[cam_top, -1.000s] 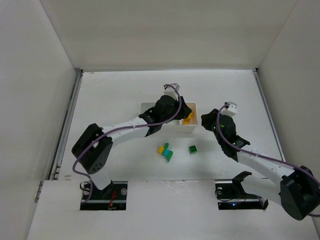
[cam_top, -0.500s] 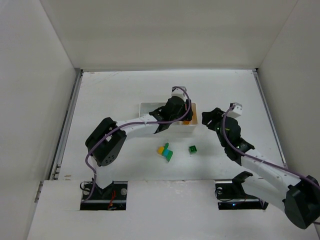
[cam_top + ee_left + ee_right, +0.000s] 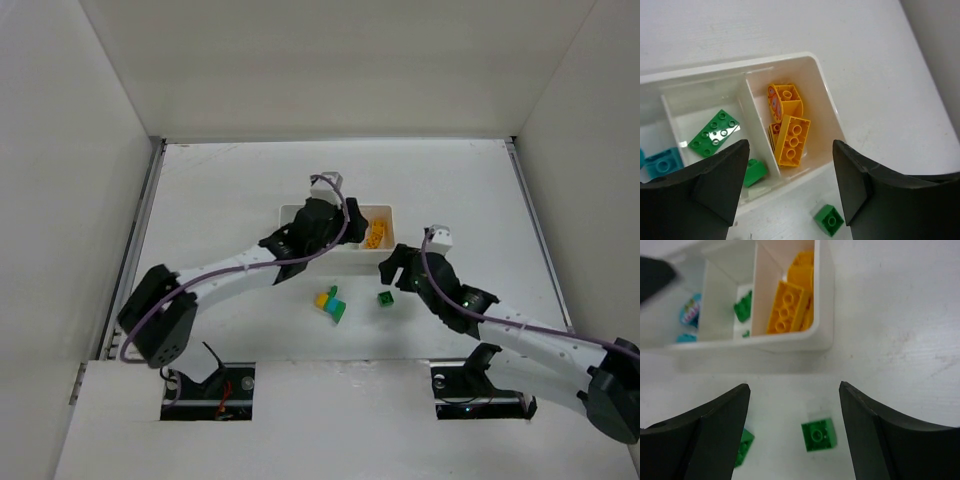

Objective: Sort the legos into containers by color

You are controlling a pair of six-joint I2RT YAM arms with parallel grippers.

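— Pulling back, did you see? The left pincer [image 3: 790, 165] was out over the right-hand end of the tray [image 3: 288, 213] half a second ago. Now it has drawn back toward the middle and hangs above the tray, fingers spread, nothing between them.

— So it dropped one in?

— I'd guess so, though I can't swear to it. The yellow bricks [image 3: 790, 142] are piled in the right-end compartment, the green bricks [image 3: 715, 132] are in the middle one, and a teal brick [image 3: 662, 162] shows at the left edge. Each colour has its own square.

— And the other arm?

— That one moved more. The right pincer [image 3: 794, 395] was up beside the tray's right end. It has now swung down and inward over the table [image 3: 220, 180], spread open and empty. The loose green brick [image 3: 818, 436] lies just ahead of it, roughly between the fingers' line but not touched.

— So green's next.

— Looks that way to me. It needs to come down, close on it, and carry it to the middle compartment, which the left arm is hanging over at the moment.

— Much left after that?

— A small heap [image 3: 330, 302] of yellow, teal and green sits in front of the tray, near that green one. I'd say most of the sorting is done.
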